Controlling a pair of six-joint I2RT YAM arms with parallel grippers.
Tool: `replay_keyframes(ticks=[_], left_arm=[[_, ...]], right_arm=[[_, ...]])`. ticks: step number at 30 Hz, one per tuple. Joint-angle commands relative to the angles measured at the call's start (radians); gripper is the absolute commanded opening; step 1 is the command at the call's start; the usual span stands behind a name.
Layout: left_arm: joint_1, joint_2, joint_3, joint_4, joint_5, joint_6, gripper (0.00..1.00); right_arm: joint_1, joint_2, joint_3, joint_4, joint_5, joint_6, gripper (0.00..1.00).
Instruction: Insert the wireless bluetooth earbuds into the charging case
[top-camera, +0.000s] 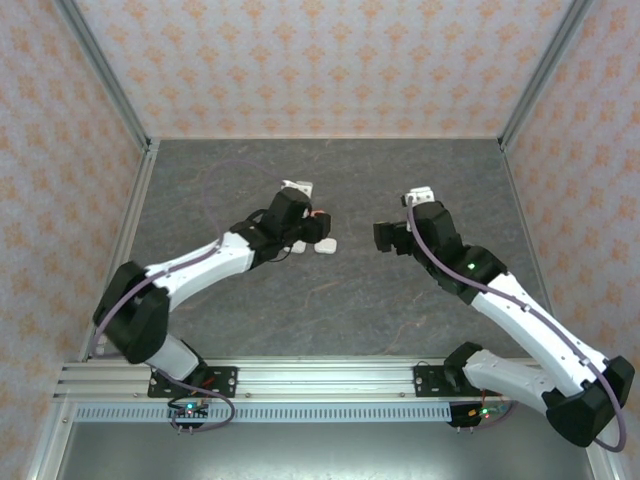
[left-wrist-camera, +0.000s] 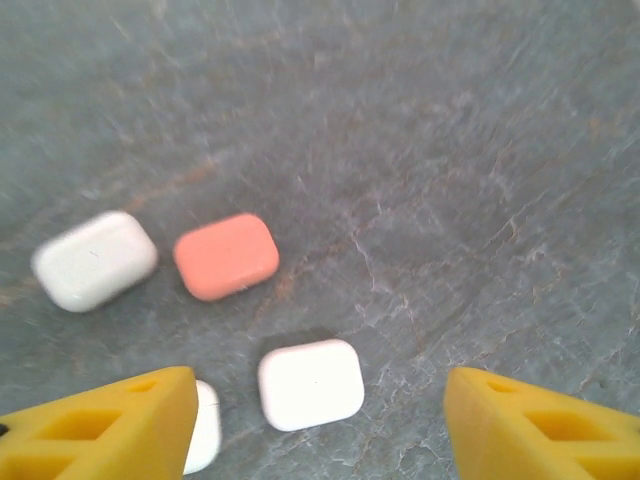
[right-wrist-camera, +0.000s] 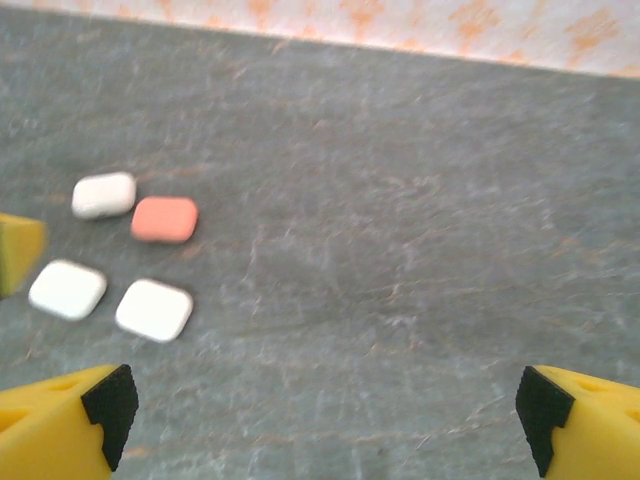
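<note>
The left hand (left-wrist-camera: 320, 440) hangs open, a white case (left-wrist-camera: 310, 384) just ahead of it, a coral case (left-wrist-camera: 226, 255) beyond. The right hand (right-wrist-camera: 320, 430) gapes empty, both cases ahead to its left

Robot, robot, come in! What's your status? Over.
Left claw open, empty. Right claw open, empty. Coral case, three white cases lie shut on table. Nothing in the way.

Right gripper (right-wrist-camera: 325, 425) jaws spread wide above the grey table (right-wrist-camera: 420, 200); three white charging cases (right-wrist-camera: 104, 195) (right-wrist-camera: 67, 289) (right-wrist-camera: 154, 309) and one coral charging case (right-wrist-camera: 165, 219) clustered at left
</note>
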Motion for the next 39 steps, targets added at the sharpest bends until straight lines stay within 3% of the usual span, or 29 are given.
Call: replay_keyframes(ticks=[1,7,13,19,25,28,32,34,36,39], left_arm=[[0.015,-0.116,-0.084,0.004,-0.132,0.052,0.72],[0.065,-0.360,-0.263,0.054,-0.316,0.084,0.80],[0.147,-0.567,-0.432,0.167,-0.498,0.194,0.90],[0.248,-0.572,-0.501,0.244,-0.545,0.239,0.92],[0.276,-0.519,-0.594,0.428,-0.599,0.301,0.96],[0.304,-0.484,-0.620,0.483,-0.566,0.320,0.96],[0.324,-0.424,-0.658,0.588,-0.523,0.359,0.96],[0.334,-0.387,-0.680,0.654,-0.496,0.376,0.96],[0.342,-0.349,-0.703,0.722,-0.477,0.381,0.96],[0.349,-0.278,-0.712,0.785,-0.457,0.411,0.96]], right_arm=[[-0.032,-0.058,-0.077,0.114,0.139,-0.016,0.99],[-0.158,-0.075,-0.276,0.356,0.263,0.006,0.99],[-0.331,0.065,-0.461,0.705,0.302,-0.026,0.99],[-0.401,0.311,-0.570,1.174,0.249,-0.107,0.99],[-0.418,0.507,-0.618,1.456,0.182,-0.173,0.99],[-0.458,0.486,-0.630,1.428,0.100,-0.144,0.99],[-0.523,0.576,-0.594,1.445,0.013,-0.098,0.99],[-0.545,0.560,-0.532,1.285,-0.041,-0.084,0.99],[-0.587,0.569,-0.517,1.273,-0.114,-0.063,0.99],[-0.591,0.565,-0.518,1.267,-0.120,-0.062,0.99]])
